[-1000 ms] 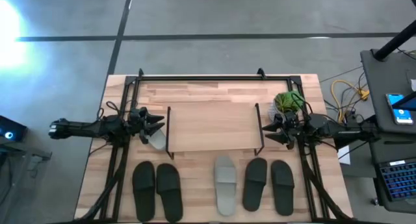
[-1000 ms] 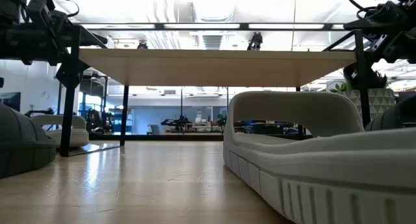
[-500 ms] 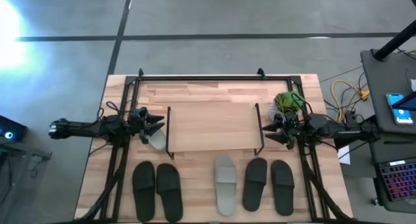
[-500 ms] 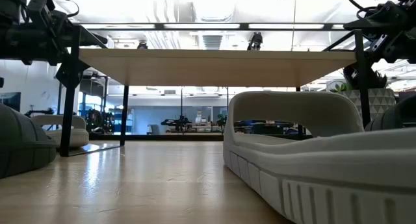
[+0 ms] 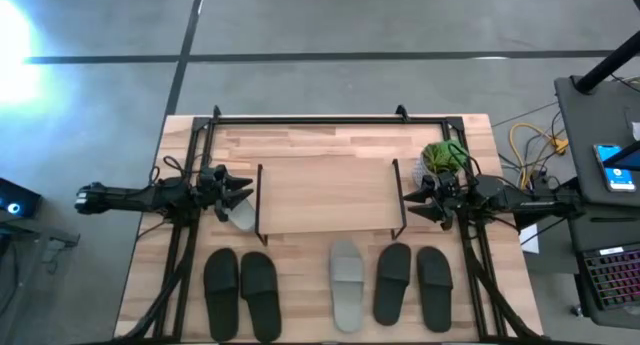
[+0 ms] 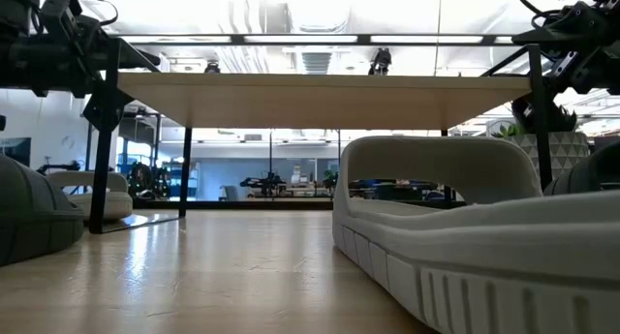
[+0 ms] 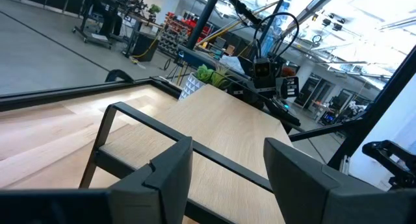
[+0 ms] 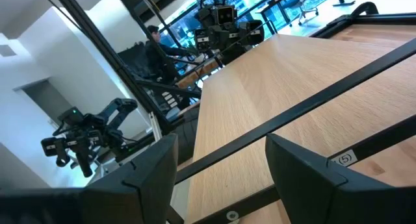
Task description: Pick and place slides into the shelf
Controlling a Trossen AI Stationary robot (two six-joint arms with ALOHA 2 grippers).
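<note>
Nothing has moved since the earlier pictures; both arms hang just as they did. On the left, the left pincer (image 5: 238, 191) hovers by the left end of the shelf (image 5: 325, 193), its fingers apart and holding nothing. One light grey slide (image 5: 240, 216) lies right under it, just outside the shelf's left edge, so that one is yet to be put away. In front of the shelf, on the tabletop (image 5: 300, 143), five slides wait in a row: a black pair (image 5: 240, 281), then the other light grey slide (image 5: 346, 283), then another black pair (image 5: 413, 281). So the job looks to be still at its first slide. Next, I think an arm has to reach down to the front row, grab a slide and slip it under the board. The shelf's thin black legs could get in the way. On the right, the right pincer (image 5: 420, 199) waits by the shelf's right end, fingers apart and empty, with a green plant (image 5: 444, 157) just behind it.
</note>
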